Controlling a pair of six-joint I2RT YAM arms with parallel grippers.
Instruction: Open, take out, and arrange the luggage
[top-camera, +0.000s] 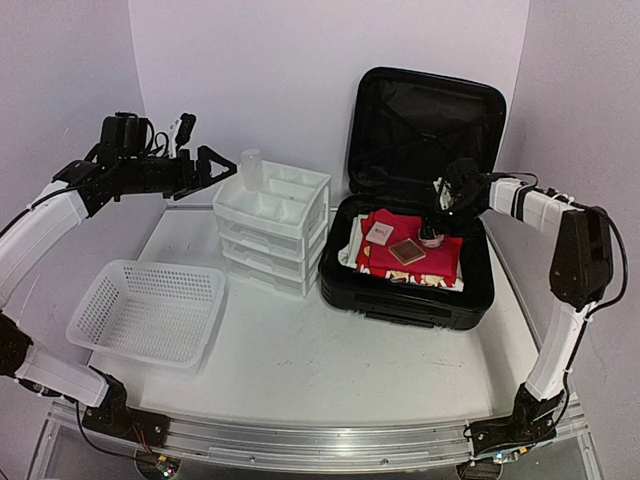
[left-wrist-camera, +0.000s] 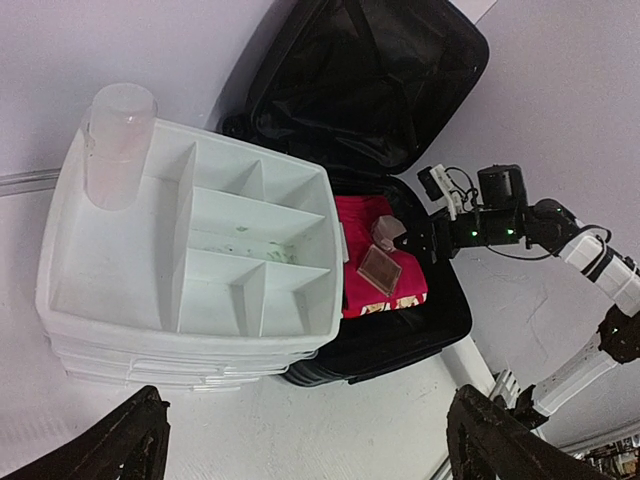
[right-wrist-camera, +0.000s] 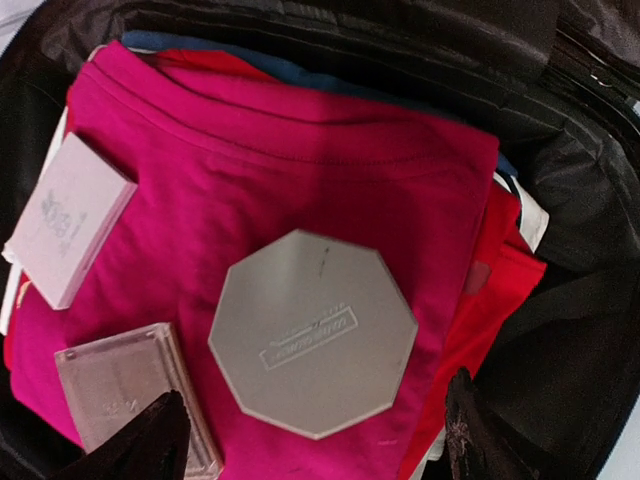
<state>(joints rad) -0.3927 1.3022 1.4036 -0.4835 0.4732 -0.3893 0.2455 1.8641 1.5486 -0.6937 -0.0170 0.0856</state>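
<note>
The luggage (top-camera: 400, 298) stood open at the back right of the table (top-camera: 330, 370), its lid leaning on the wall and its base packed with folded clothes, a pink shirt (right-wrist-camera: 300, 170) on top. On that shirt lay an octagonal grey container (right-wrist-camera: 312, 335), a small white box (right-wrist-camera: 65, 220) and a clear square case (right-wrist-camera: 130, 390).

My right gripper (right-wrist-camera: 315, 425) hung straight over the octagonal grey container, fingers spread to either side and not touching it. To take it well, I judged I should line up on two opposite flat sides, come down without pinching the shirt, and close gently, since the soft cloth could let it tilt.

My left gripper (top-camera: 222, 170) hovered released above the white drawer unit (top-camera: 272, 225), near the clear cup (top-camera: 251, 168) standing on it.
</note>
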